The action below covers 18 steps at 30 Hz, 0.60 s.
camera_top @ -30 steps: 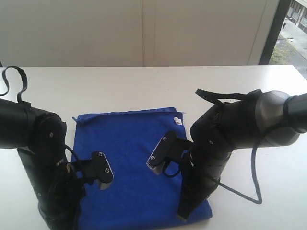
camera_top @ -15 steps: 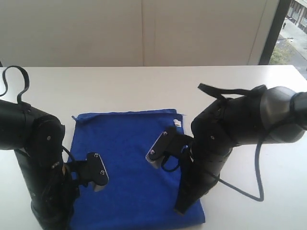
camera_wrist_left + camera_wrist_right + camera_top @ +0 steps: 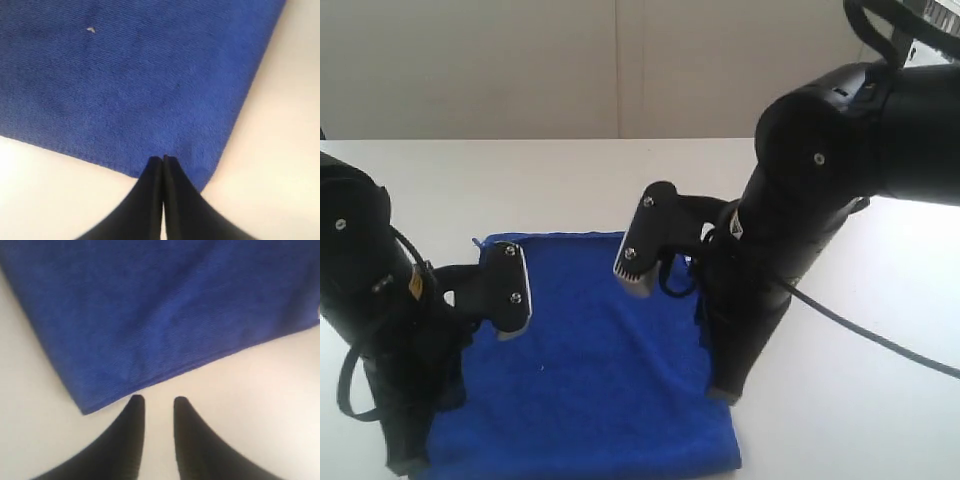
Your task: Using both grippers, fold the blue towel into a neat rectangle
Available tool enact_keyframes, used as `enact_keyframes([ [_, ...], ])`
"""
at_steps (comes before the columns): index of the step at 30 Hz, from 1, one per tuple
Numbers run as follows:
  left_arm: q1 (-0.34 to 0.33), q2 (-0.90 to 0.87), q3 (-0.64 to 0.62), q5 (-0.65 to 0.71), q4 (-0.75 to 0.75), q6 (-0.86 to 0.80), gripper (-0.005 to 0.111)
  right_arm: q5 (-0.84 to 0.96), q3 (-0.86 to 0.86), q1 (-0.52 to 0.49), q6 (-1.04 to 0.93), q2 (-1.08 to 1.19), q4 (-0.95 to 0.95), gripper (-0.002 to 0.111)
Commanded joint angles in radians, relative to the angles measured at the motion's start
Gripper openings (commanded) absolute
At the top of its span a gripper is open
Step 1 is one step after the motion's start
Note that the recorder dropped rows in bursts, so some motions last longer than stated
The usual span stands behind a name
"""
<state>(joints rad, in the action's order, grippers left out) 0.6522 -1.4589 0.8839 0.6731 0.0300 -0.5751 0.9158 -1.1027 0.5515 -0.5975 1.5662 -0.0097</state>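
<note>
Deep royal-blue fuzzy towel (image 3: 590, 370) lies flat on white bench (image 3: 550, 180), toward its near edge. Left fingers (image 3: 150, 200) nearly shut, empty, above towel's edge near a corner; right fingers (image 3: 132, 430) apart, just off the cloth. Risk: right closes on nothing, left corner slips, fold skews.

The place looked like a robotics lab or test room. Two black robot arms, the left arm (image 3: 360, 290) and the right arm (image 3: 820, 170), stood over a plain white table (image 3: 570, 170), with a loose black cable (image 3: 880, 345) trailing across it. Behind ran bare, pale wall panels (image 3: 470, 60) with one vertical seam.
</note>
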Motion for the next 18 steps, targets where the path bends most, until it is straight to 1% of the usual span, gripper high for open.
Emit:
enact_keyframes([
  [1,0.0,0.014,0.0,0.159,0.0,-0.14,0.029,0.081,0.022,-0.002,-0.168,-0.003,0.09,0.04],
  [3,0.0,0.014,-0.002,0.17,-0.007,-0.172,0.043,0.076,0.055,0.0,-0.221,-0.003,0.09,0.042],
  [5,0.0,0.014,-0.015,0.142,-0.007,-0.195,0.05,0.067,0.085,0.0,-0.25,-0.003,0.09,0.042],
  [10,0.0,0.014,-0.072,0.08,-0.037,-0.278,0.051,0.016,0.162,0.0,-0.318,-0.003,0.092,0.044],
  [14,0.0,0.016,-0.153,0.04,-0.055,-0.395,0.051,-0.071,0.209,0.021,-0.41,-0.003,0.106,0.048],
  [16,0.0,0.016,-0.184,-0.003,-0.055,-0.431,0.054,-0.094,0.223,0.038,-0.436,-0.003,0.107,0.049],
  [18,0.0,0.016,-0.205,-0.069,-0.055,-0.428,0.058,-0.115,0.237,0.045,-0.439,-0.003,0.107,0.049],
])
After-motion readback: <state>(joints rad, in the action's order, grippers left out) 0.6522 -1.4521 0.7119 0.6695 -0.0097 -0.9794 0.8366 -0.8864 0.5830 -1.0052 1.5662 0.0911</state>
